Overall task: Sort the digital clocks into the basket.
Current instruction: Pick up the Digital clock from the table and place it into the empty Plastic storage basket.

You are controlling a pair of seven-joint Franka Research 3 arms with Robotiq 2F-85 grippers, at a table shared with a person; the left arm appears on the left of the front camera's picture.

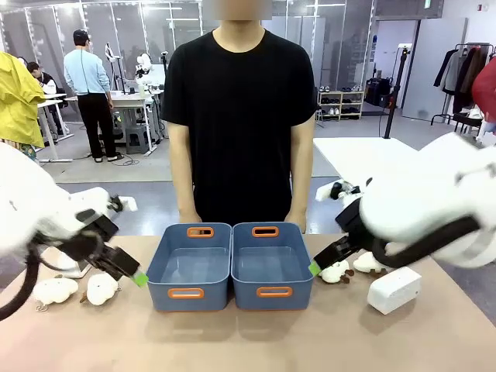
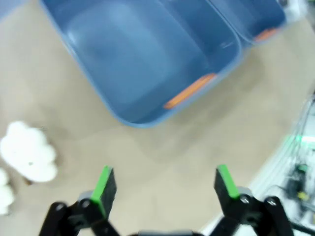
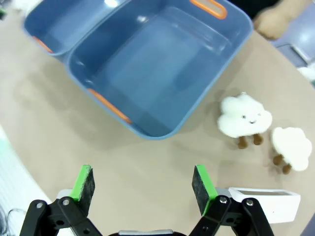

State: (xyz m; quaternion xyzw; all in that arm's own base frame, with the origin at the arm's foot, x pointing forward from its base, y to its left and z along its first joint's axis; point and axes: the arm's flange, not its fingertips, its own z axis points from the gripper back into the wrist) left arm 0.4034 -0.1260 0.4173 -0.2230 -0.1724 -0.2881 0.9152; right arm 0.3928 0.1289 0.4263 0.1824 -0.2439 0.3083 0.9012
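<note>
Nearest you on the right, a white digital clock point(image 1: 394, 290) lies on the table point(image 1: 248, 341), well right of both baskets and just on the near side of the right-hand plush sheep point(image 1: 335, 272), a pair of fluffy white toys. Your right tool point(image 3: 142, 184) hangs over bare table between the right basket point(image 1: 294, 297) and that clock, its green-padded fingers spread wide with nothing between them. In its wrist view the clock sits just beside one finger.

On the left, your left tool point(image 2: 165, 184) is likewise wide open and empty, over bare table by the near left corner of the left basket point(image 1: 209, 298). The left-hand plush sheep point(image 1: 54, 291), also two, lie just left of it.

Both blue baskets stand touching side by side at mid-table. A person point(image 1: 239, 116) in a black shirt stands at the far edge behind them.
</note>
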